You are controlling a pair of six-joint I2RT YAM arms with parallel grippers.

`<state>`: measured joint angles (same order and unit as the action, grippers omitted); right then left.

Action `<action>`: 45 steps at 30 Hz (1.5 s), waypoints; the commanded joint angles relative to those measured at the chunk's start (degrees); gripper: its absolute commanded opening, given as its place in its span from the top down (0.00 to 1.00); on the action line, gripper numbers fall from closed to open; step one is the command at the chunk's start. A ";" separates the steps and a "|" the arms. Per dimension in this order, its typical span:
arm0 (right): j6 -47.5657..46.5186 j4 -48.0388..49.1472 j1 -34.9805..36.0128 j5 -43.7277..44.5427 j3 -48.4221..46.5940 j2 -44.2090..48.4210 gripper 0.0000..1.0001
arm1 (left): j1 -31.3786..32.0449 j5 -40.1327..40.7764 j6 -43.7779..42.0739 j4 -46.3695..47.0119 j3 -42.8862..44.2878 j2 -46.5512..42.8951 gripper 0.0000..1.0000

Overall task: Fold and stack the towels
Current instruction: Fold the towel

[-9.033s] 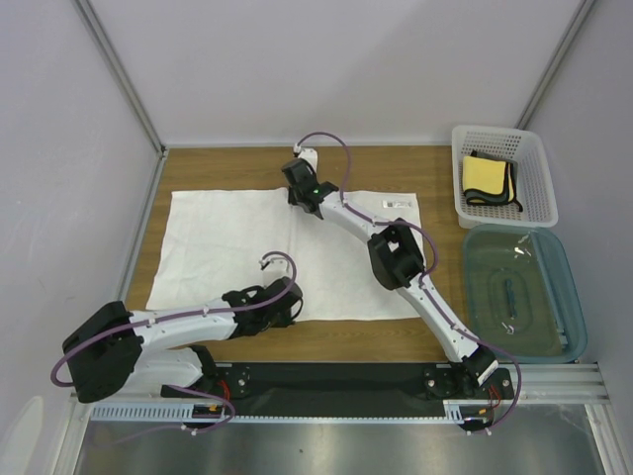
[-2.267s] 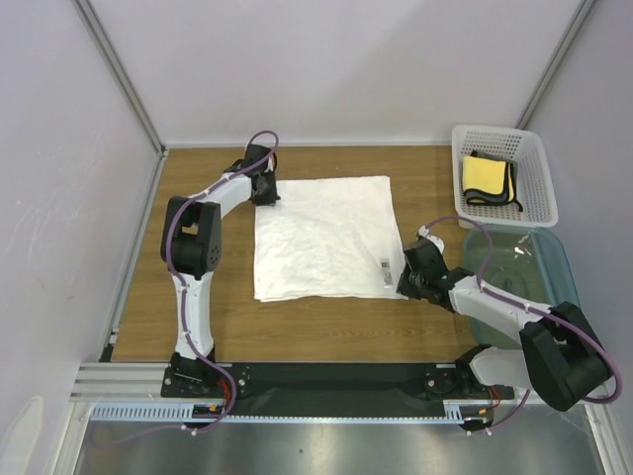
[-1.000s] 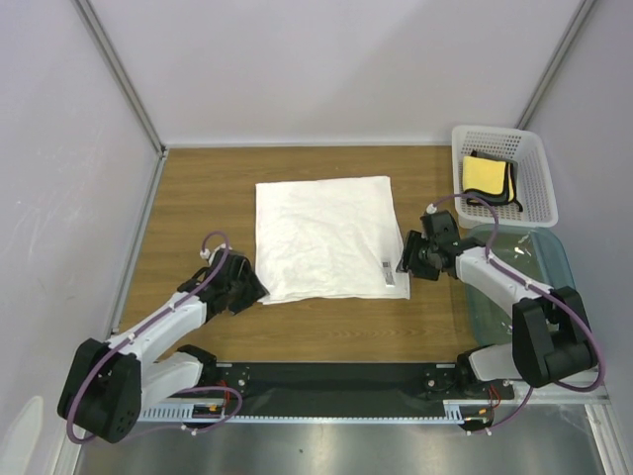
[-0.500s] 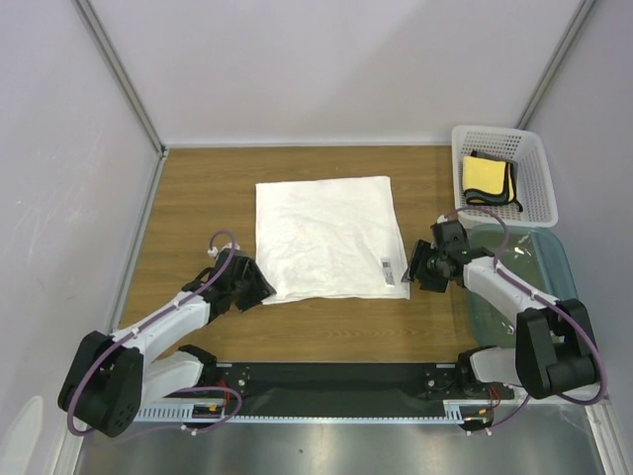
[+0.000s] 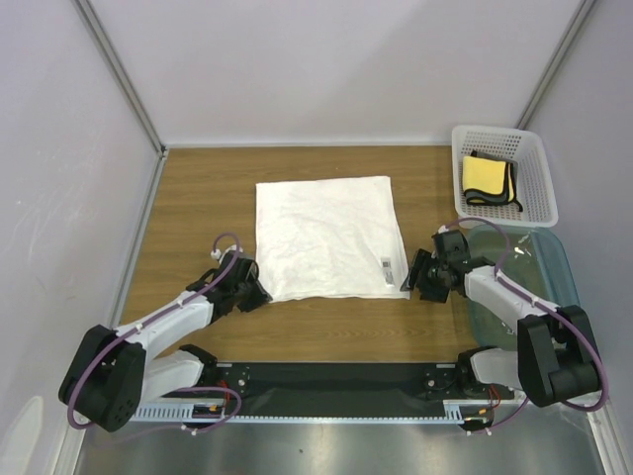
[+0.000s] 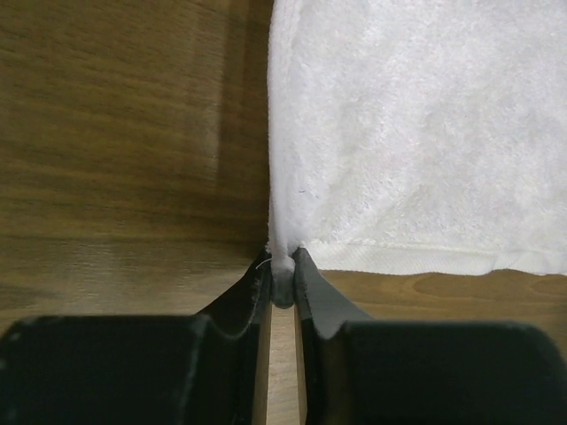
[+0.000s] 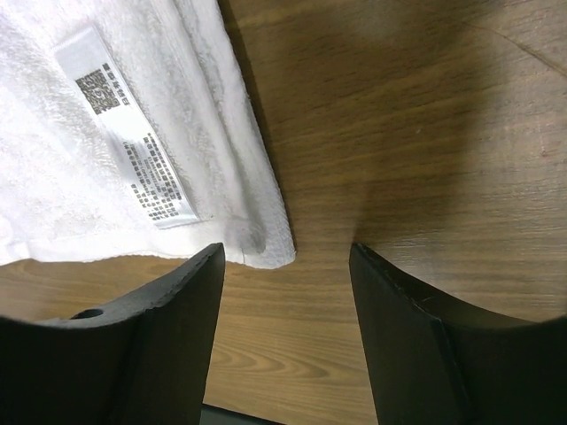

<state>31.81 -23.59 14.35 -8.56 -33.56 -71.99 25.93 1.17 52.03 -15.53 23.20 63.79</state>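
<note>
The large white towel [image 5: 329, 236] lies folded in half on the wooden table. My left gripper [image 5: 259, 290] is shut on its near left corner, and the left wrist view shows the white towel [image 6: 416, 133] pinched between the black fingertips [image 6: 306, 282] of the left gripper [image 6: 282, 276]. My right gripper [image 5: 413, 275] stands open just off the near right corner. In the right wrist view that corner of the white towel [image 7: 266, 248], with its printed label [image 7: 124, 133], lies just ahead of the gap of the right gripper [image 7: 288, 257]. A yellow towel [image 5: 485, 176] lies over a dark grey one [image 5: 507, 191] in the basket.
A white perforated basket [image 5: 534, 148] stands at the back right. In front of it sits a clear blue-tinted plastic tub [image 5: 564, 297], close beside my right arm. Bare wooden table [image 5: 198, 198] lies left of the towel, with grey walls around.
My left gripper moved onto the towel's near left corner and closed on it. My right gripper slid down the towel's right edge to the near right corner and opened.
</note>
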 commanded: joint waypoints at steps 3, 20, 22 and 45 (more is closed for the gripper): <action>2.64 4.07 -0.29 -1.72 2.18 1.41 0.37 | 0.52 4.63 -0.26 -2.31 -0.70 1.95 0.93; 6.86 10.14 -0.20 -4.36 5.96 -2.72 0.70 | 0.61 11.05 -1.76 -8.82 2.11 0.99 1.00; 7.03 10.41 -0.02 -4.98 5.96 -3.16 0.78 | 0.52 11.05 -1.58 -9.25 2.20 0.90 1.00; 9.31 5.40 1.11 -10.95 6.31 8.35 0.52 | 3.95 15.71 -0.79 -21.21 8.09 -3.85 1.00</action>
<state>40.75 -18.90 14.48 -17.52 -28.03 -65.28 29.15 16.14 51.99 -36.12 30.35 59.81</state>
